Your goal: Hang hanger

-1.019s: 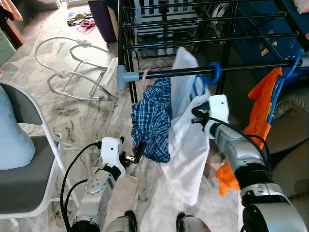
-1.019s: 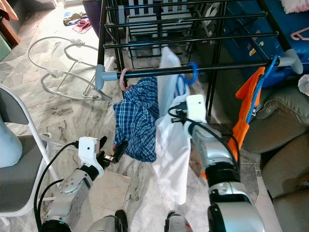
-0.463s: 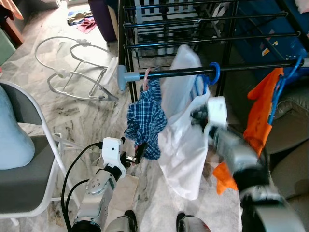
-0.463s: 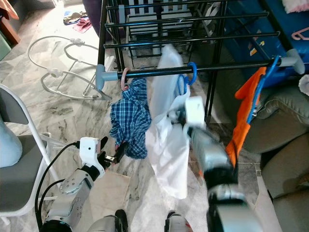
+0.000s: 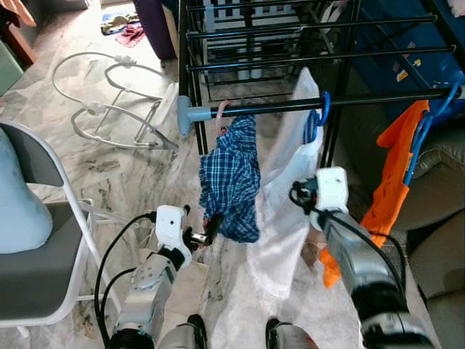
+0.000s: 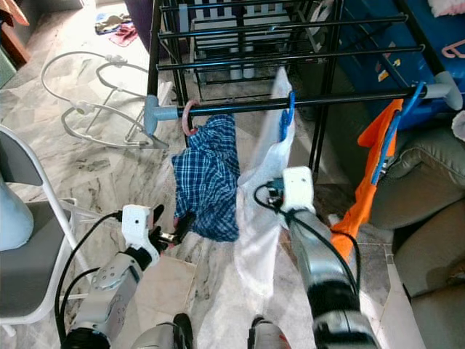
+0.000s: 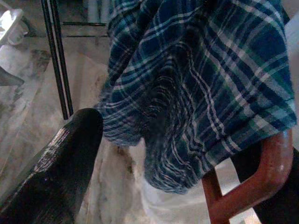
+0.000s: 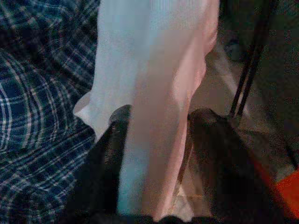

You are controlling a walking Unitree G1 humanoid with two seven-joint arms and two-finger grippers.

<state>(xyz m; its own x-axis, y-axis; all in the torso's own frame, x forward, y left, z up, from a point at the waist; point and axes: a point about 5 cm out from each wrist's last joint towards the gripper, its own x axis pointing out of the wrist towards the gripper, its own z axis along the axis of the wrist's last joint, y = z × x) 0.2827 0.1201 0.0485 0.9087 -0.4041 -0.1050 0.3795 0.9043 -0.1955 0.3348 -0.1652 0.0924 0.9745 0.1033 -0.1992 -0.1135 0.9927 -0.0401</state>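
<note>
Hanger point(image 5: 317, 116), the blue one carrying the white garment point(image 5: 290, 196), hooks over the black rail point(image 5: 290, 107) of the drying rack point(image 5: 305, 36) just right of centre in the left eye view. Marble-patterned tile floor point(image 5: 131, 174) runs below, with a white wire baby-bouncer frame point(image 5: 109, 102) at the upper left, a grey folding chair point(image 5: 36, 240) on the left edge and a grey sofa point(image 5: 436, 218) at the right edge. Three garments hang on the rail: a blue plaid shirt point(image 5: 231, 178) on a pink hanger point(image 5: 220, 116), the white garment in the middle, and an orange garment point(image 5: 389, 189) on a second blue hanger point(image 5: 425, 123) at the right. The left gripper point(image 5: 208, 231) sits at the lower centre-left by the plaid shirt's hem; in the left wrist view one black finger point(image 7: 60, 172) shows beside the plaid cloth, and I cannot tell how its fingers stand. The right gripper point(image 8: 159, 135) is at the middle of the white garment, its two black fingers spread apart with the white cloth running between them.
</note>
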